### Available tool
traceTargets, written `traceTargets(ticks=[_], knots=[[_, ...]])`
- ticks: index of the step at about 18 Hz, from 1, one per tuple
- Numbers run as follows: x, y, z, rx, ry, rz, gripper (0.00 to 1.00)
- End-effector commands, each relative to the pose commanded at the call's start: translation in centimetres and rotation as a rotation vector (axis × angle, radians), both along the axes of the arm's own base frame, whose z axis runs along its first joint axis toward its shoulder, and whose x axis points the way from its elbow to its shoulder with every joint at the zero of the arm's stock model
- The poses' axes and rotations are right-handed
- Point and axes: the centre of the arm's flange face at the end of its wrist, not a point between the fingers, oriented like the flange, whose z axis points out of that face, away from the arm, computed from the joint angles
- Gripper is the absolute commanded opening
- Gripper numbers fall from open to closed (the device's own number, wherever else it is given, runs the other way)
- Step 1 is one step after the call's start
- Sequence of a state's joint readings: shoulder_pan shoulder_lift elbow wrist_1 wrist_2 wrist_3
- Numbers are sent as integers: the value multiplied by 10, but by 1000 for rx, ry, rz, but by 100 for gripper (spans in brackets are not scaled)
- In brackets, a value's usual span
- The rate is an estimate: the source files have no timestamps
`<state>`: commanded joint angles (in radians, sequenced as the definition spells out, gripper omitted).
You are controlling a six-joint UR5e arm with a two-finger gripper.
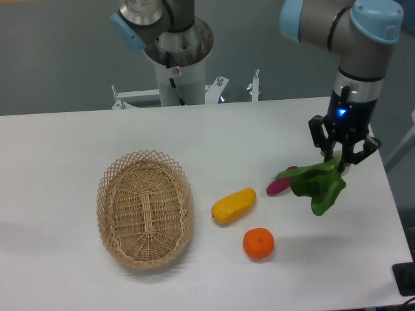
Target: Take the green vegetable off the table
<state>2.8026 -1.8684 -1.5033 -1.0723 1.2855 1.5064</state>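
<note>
The hand (340, 160) is closed on the green vegetable (315, 184), pinching it near its upper end while the dark leaves droop down and out toward seven o'clock. The vegetable hangs clear of the worktop (78, 136), at about three o'clock from the middle of it, just to the three o'clock side of the purple piece (279, 185); whether a leaf tip overlaps that piece or merely sits in front of it cannot be told from this view.

The step in hand looks like the lift itself, and the pick appears nearly complete. To finish it well, the grip should stay firm and steady, since the floppy leaves give little for the fingers to bite on and could slide out under a jerk. A smooth, vertical rise seems best, keeping the trailing leaves from brushing the purple piece or dragging it along. The yellow vegetable (233, 205), the orange (259, 243) and the wicker basket (145, 208) lie well apart toward nine o'clock and pose no obstacle.
</note>
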Motion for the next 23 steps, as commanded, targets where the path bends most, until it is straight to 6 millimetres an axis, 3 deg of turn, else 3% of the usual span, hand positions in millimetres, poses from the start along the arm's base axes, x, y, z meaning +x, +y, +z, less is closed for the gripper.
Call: traceTargets(ticks=[23], knots=[[0, 5, 3, 41, -24, 49, 23]])
